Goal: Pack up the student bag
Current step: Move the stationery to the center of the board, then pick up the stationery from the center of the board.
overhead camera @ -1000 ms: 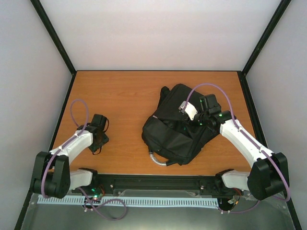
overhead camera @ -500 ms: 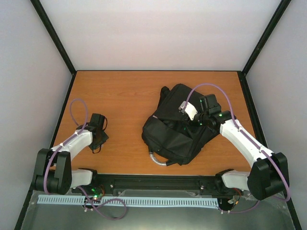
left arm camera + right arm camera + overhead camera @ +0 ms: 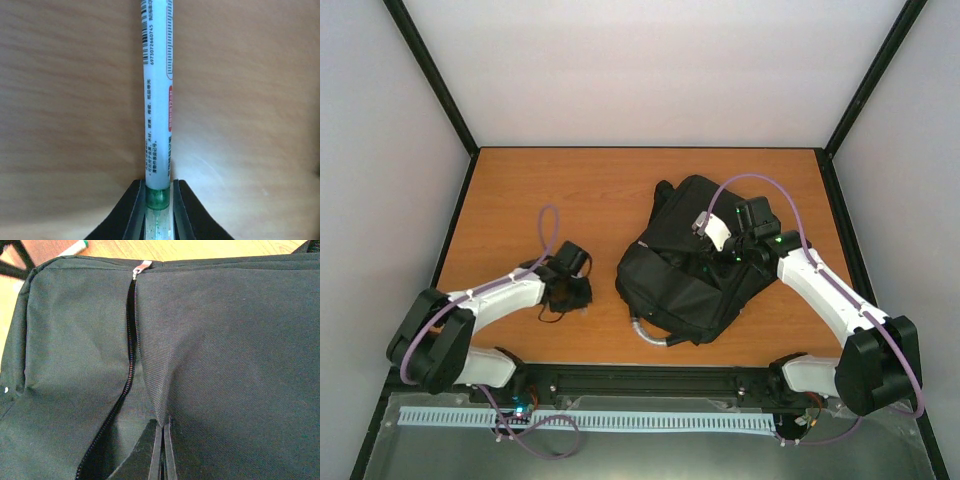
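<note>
Motion shows on the left alone: my left claw (image 3: 159,189), out by the table (image 3: 570,190) edge a second ago, now sits nearer the student bag (image 3: 685,275) lying right of centre, clamped on a white pen (image 3: 157,100), while my right claw (image 3: 161,432) stays pinched on its fabric.

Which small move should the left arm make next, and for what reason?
Probably carry the white plastic marker with the green end, clamped in the left end effector, rightward toward the large black fabric backpack: the right end effector pinches its fabric beside the open zip.
</note>
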